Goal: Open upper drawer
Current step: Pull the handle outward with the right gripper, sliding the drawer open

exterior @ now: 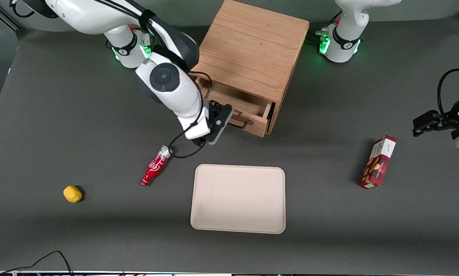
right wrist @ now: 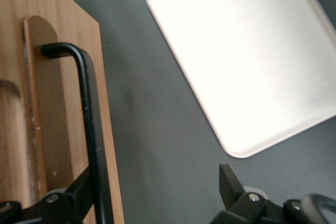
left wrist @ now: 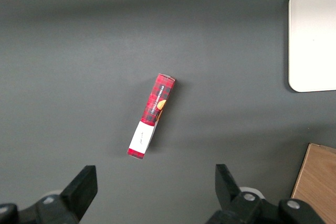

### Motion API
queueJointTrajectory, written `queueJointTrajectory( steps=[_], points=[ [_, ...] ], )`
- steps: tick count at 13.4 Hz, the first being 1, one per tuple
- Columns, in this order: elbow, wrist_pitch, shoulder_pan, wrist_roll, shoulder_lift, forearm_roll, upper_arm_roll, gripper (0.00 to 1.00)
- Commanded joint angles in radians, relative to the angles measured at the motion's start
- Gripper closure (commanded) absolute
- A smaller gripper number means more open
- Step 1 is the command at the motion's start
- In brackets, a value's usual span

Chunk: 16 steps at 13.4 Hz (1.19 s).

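Upper drawer (exterior: 248,109): light oak, pulled partly out of the oak cabinet (exterior: 252,53), interior showing; black wire handle (right wrist: 89,129) on its front. Gripper (exterior: 223,122): at the drawer front, fingers spread apart, one finger (right wrist: 79,192) touching the handle bar, the other clear of it, nothing clamped. Surface: dark grey matte tabletop (exterior: 61,115). Cream tray (exterior: 238,198): nearer the front camera than the cabinet. Red bottle (exterior: 155,166): lying on its side beside the tray, toward the working arm's end. Yellow lemon-like object (exterior: 72,194): farther toward that end. Red cookie box (exterior: 377,162): toward the parked arm's end
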Motion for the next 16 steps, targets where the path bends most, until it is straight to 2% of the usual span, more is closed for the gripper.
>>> queueJointTrajectory(
  steps=[1, 8, 16],
  points=[
    [0.08, 0.009, 0.008, -0.048, 0.043, -0.014, -0.035, 0.0],
    [0.123, 0.121, 0.008, -0.106, 0.071, -0.012, -0.14, 0.0],
    [0.187, 0.123, 0.007, -0.149, 0.101, -0.012, -0.187, 0.0]
  ],
)
